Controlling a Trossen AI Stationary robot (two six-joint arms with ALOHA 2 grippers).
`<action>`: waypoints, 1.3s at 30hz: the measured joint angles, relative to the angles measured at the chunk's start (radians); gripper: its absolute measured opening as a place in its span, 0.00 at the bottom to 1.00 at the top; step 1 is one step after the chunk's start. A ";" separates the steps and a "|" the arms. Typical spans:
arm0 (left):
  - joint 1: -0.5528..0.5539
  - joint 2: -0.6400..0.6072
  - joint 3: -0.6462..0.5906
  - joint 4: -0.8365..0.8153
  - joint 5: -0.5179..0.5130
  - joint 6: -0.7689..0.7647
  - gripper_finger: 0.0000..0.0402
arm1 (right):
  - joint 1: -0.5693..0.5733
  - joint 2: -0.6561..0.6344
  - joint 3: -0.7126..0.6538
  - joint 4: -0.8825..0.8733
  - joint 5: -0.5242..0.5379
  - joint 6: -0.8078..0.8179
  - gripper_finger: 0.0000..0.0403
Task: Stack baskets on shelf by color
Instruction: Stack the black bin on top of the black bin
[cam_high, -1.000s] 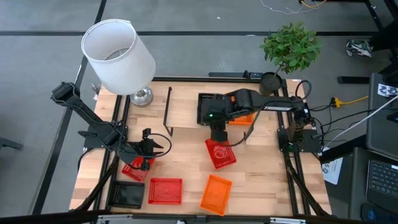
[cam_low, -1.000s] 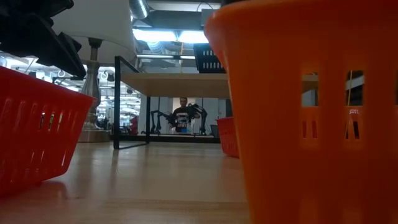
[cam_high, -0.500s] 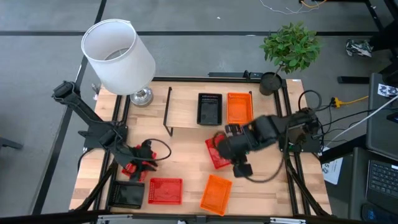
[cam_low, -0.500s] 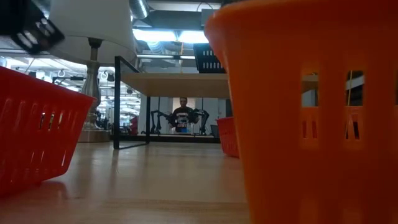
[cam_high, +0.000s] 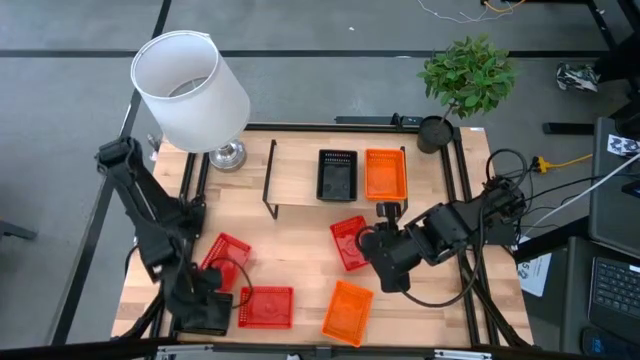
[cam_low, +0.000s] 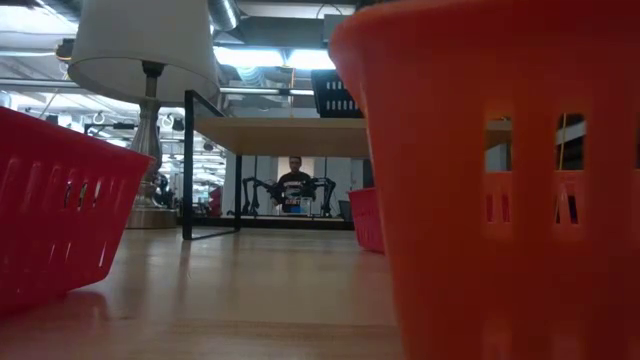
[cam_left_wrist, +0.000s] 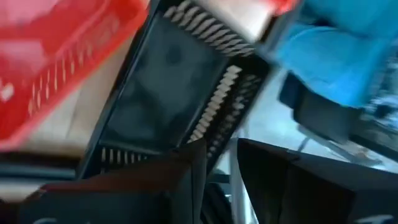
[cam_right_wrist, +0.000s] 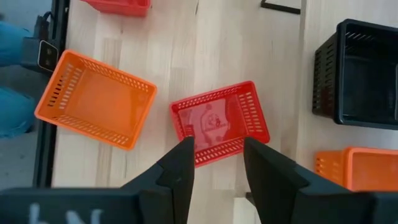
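On the shelf stand a black basket and an orange basket. Three red baskets rest on the table: one in the middle, one toward the left and one near the front. Another orange basket sits by the near edge. My left gripper is low over a black basket at the near left corner, open, its fingers still above the basket. My right gripper hovers open, high above the middle red basket.
A white lamp stands at the far left corner and a potted plant at the far right. In the low view the near orange basket and a red basket fill the foreground. A person stands far behind the table.
My left gripper has left the left red basket and moved toward the near edge, down to the black basket at the near left corner. My right arm has drawn back from the shelf toward the near right, uncovering the orange basket there, and now hangs above the middle red basket.
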 joint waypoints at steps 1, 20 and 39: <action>-0.013 0.026 0.000 0.005 0.003 -0.031 0.21 | 0.000 0.000 0.000 0.000 0.000 -0.002 0.34; 0.044 0.347 -0.001 0.137 -0.263 -0.019 0.21 | 0.000 0.000 0.000 0.000 -0.001 -0.049 0.34; 0.588 0.347 -0.001 0.712 -0.475 0.887 0.21 | 0.006 0.000 0.000 0.000 -0.003 0.027 0.34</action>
